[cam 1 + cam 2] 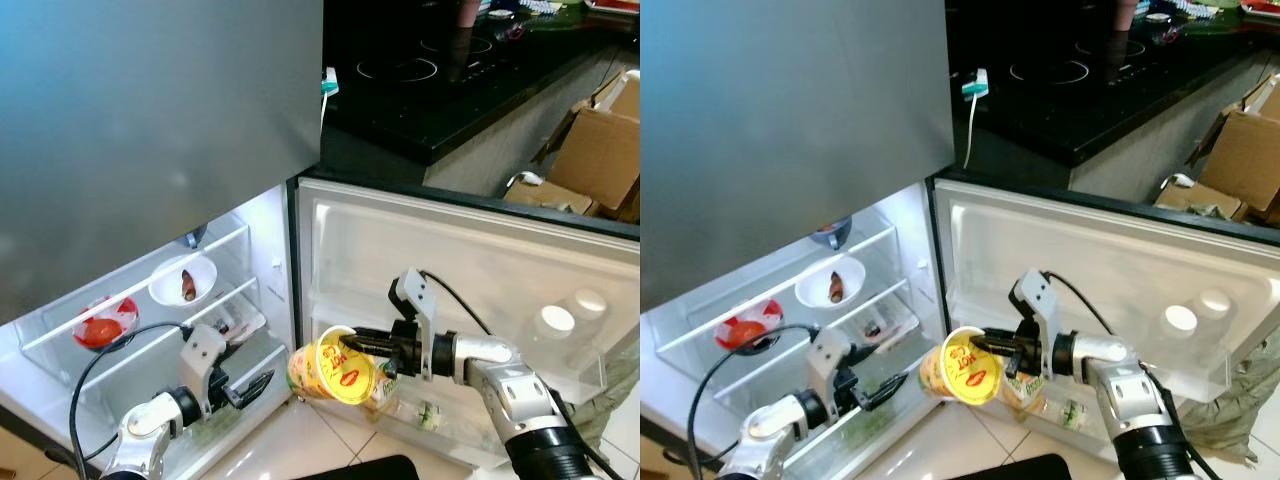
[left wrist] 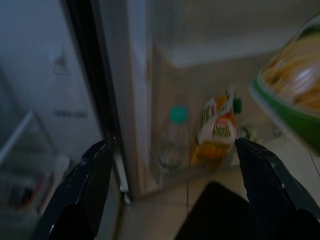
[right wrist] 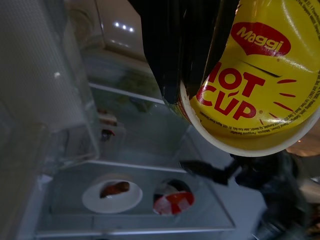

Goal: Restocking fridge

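The right pincer (image 1: 352, 345) is closed on a yellow noodle cup (image 1: 332, 372), held tipped at the open fridge doorway; light and thin-walled, it probably wants a gentle grip near its rim, while the left pincer (image 1: 250, 389) gapes empty nearby.

1. The fridge door (image 1: 150, 130) is smooth brushed metal with a dull sheen.
2. The noodle cup (image 1: 335, 372) has a glossy printed lid.
3. The shelves (image 1: 140, 300) and door bin (image 1: 560, 350) are clear plastic.
4. The bowl (image 1: 183, 280) looks like glazed white ceramic, though it may be plastic.
5. The cooktop (image 1: 420, 70) is glossy black glass.
6. The box (image 1: 600, 150) is matt brown cardboard.
7. The floor (image 1: 300, 440) is shiny tile.
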`<state>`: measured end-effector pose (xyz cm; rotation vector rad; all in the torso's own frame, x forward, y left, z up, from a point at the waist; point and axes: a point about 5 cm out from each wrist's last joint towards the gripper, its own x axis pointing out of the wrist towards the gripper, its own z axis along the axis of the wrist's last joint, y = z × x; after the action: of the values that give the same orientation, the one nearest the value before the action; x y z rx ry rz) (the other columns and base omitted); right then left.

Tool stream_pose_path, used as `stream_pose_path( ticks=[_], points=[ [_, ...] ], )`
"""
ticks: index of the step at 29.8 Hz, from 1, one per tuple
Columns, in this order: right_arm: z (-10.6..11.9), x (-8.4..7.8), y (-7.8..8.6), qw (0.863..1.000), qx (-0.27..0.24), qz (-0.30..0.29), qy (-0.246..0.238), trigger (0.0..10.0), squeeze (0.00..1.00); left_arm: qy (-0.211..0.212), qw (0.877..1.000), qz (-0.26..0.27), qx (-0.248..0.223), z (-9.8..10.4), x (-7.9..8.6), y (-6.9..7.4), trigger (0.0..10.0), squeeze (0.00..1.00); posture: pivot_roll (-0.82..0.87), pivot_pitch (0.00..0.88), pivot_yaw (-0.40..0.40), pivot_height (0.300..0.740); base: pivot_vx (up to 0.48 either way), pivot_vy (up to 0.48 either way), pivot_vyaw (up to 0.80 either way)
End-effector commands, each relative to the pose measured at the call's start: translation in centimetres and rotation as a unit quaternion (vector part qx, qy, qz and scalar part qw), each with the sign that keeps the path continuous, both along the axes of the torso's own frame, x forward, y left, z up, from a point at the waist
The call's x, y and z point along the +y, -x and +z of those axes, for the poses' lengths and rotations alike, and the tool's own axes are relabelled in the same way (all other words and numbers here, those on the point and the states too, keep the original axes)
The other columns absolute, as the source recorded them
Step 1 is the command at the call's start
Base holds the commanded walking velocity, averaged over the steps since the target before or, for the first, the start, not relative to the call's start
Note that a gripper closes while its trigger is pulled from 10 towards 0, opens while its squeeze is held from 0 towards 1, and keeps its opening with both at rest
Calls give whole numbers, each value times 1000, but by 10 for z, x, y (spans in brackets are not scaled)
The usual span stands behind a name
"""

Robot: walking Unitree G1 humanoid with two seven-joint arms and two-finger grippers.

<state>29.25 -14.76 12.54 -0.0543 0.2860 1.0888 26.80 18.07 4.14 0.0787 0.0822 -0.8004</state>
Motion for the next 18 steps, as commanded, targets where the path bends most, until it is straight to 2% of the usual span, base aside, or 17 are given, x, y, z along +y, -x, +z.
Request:
stream_pose_path(
  ticks=[1, 3, 4, 5, 6, 11, 13, 15, 18],
  points=[
    [13, 2, 0, 1000, 5, -1, -16, 10000, 0, 2, 1000, -4, -22, 6, 12, 6, 10000, 0, -80, 49, 42, 740, 0, 0, 0],
    [16, 2, 2, 1000, 17, -6, 9, 10000, 0, 41, 998, -6, -39, 14, 17, 11, 10000, 0, -81, 50, 40, 740, 0, 0, 0],
    [16, 2, 2, 1000, 17, -6, 9, 10000, 0, 41, 998, -6, -39, 14, 17, 11, 10000, 0, -81, 50, 40, 740, 0, 0, 0],
    [17, 1, 4, 999, 23, -8, 29, 10000, 0, 70, 996, -4, -46, 21, 22, 16, 10000, 0, -79, 51, 38, 740, 0, 0, 0],
    [20, 1, 4, 999, 26, -10, 35, 10000, 0, 74, 996, -3, -46, 22, 25, 20, 10000, 0, -74, 51, 32, 740, 0, 0, 0],
    [29, -2, 3, 997, 37, -15, 65, 10000, 0, 75, 996, -7, -44, 25, 35, 34, 10000, 0, -69, 52, 24, 740, 0, 0, 0],
    [29, -2, 3, 997, 37, -15, 65, 10000, 0, 75, 996, -7, -44, 25, 35, 34, 10000, 0, -69, 52, 24, 740, 0, 0, 0],
    [42, -3, -5, 997, 27, -34, 57, 10000, 0, 72, 996, -19, -39, 27, 37, 43, 10000, 0, -63, 54, 17, 740, 0, 0, 0],
    [49, -3, -9, 998, 21, -45, 50, 10000, 0, 71, 996, -25, -37, 27, 37, 45, 10000, 0, -55, 55, 12, 740, 0, 0, 0]
  ],
)
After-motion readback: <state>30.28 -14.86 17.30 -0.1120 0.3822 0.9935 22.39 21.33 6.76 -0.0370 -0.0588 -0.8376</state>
